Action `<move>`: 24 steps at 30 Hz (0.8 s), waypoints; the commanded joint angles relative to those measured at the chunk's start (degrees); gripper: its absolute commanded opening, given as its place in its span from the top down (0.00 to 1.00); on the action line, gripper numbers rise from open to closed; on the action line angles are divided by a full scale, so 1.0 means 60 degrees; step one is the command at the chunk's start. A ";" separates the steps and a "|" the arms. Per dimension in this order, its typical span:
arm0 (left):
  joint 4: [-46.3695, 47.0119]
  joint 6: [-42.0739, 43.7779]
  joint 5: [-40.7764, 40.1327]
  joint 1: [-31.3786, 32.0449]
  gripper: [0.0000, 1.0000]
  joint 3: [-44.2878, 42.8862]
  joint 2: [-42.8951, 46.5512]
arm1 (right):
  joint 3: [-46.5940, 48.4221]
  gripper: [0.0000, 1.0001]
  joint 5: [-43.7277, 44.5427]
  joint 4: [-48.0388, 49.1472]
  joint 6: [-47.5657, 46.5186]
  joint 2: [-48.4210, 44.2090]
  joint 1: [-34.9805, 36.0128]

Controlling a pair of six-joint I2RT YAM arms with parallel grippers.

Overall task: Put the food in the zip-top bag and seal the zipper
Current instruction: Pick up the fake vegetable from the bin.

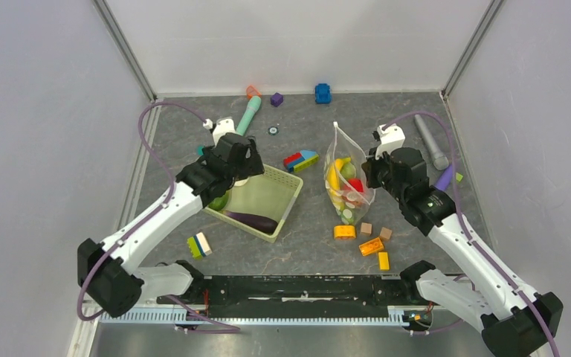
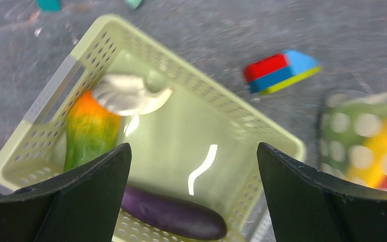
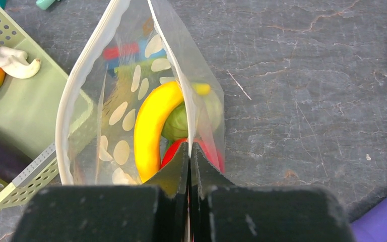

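1. The left tool hangs over the pale green basket with its jaws wide apart and nothing between them.
2. Three pieces of food sit in the basket. The dark purple eggplant lies along the near wall, the orange-green mango is tucked into the left corner, and a white piece rests right against the mango's top end.
3. The right tool has its jaws pressed together on one wall of the zip-top bag, pinching the plastic at the rim.
4. The bag sits on the desk just right of the basket, propped up rather than lying flat. Its mouth gapes open, so it isn't sealed yet.
5. The zipper is the whitish strip curving along the left lip of the open mouth, and that lip stands well apart from the pinched one.
6. Some food is already inside. There's a yellow banana-shaped piece, with a green piece behind it and a red piece lower down. More bits show at the bottom in the top view, but they're too small to name.
7. Other stuff on the desk:
   - A red-blue-yellow block lies between the basket and the bag.
   - Some orange and yellow blocks are scattered near the bag's bottom end.
   - A teal stick lies behind the left arm.
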State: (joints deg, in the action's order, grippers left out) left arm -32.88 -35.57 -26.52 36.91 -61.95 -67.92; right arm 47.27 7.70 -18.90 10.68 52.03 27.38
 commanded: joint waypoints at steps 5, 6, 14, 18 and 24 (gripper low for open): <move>-0.0069 -0.2184 0.0132 -0.1528 0.00 0.1063 -0.1017 | -0.0121 0.98 -0.0149 0.0444 -0.0021 0.0037 0.0007; 0.0077 -0.2457 0.0163 -0.1702 0.00 0.1258 -0.1069 | -0.0128 0.98 -0.0135 0.0440 -0.0026 0.0058 0.0013; 0.1592 -0.3964 0.0486 -0.2502 0.06 0.2208 -0.1614 | -0.0099 0.97 -0.0099 0.0400 -0.0080 0.0173 0.0008; 0.1941 -0.4486 0.0174 -0.2500 0.11 0.2370 -0.1610 | -0.0085 0.97 -0.0028 0.0375 -0.0117 0.0150 0.0007; 0.2193 -0.5164 -0.0051 -0.2492 0.18 0.2598 -0.1606 | -0.0055 0.97 0.0060 0.0301 -0.0152 0.0210 0.0004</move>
State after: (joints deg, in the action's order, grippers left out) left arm -22.85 -60.77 -24.03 22.09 -46.87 -77.67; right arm 46.98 7.55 -18.24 10.41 53.12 27.38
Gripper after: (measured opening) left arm 0.844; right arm 0.029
